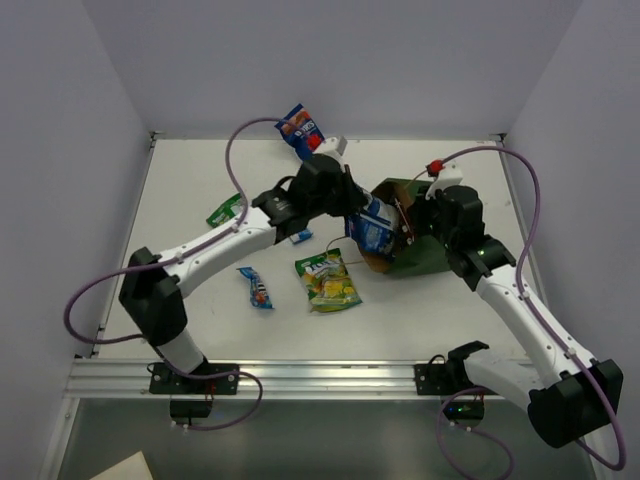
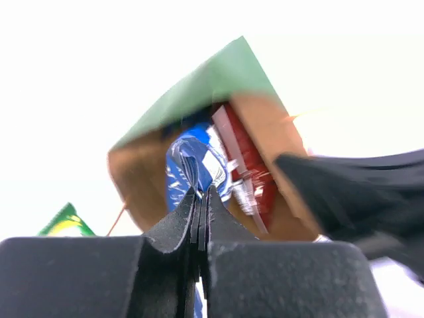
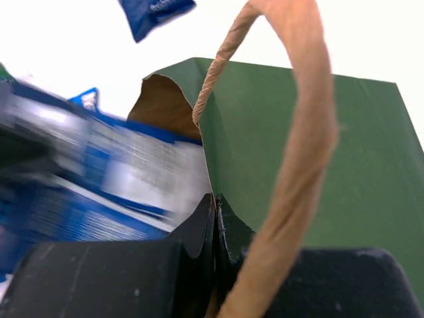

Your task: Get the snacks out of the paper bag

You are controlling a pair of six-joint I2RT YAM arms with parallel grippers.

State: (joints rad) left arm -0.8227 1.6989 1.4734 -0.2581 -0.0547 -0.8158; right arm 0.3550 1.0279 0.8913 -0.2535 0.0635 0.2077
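The dark green paper bag (image 1: 425, 255) lies on its side, mouth facing left. My left gripper (image 1: 352, 207) is shut on a blue-white snack packet (image 1: 372, 233) at the bag's mouth. In the left wrist view the jaws (image 2: 202, 193) pinch the blue packet (image 2: 189, 165); a red packet (image 2: 240, 156) shows inside the bag (image 2: 199, 86). My right gripper (image 1: 412, 225) is shut on the bag's rim; in the right wrist view the jaws (image 3: 216, 199) clamp the green wall (image 3: 278, 132) beside the tan handle (image 3: 306, 132). The blue-white packet (image 3: 99, 192) is blurred there.
Snacks lie on the table: a yellow-green packet (image 1: 328, 281), a blue bar (image 1: 257, 288), a green packet (image 1: 225, 210), a small blue piece (image 1: 300, 237) and a blue-red packet (image 1: 301, 127) at the back wall. White walls close in three sides.
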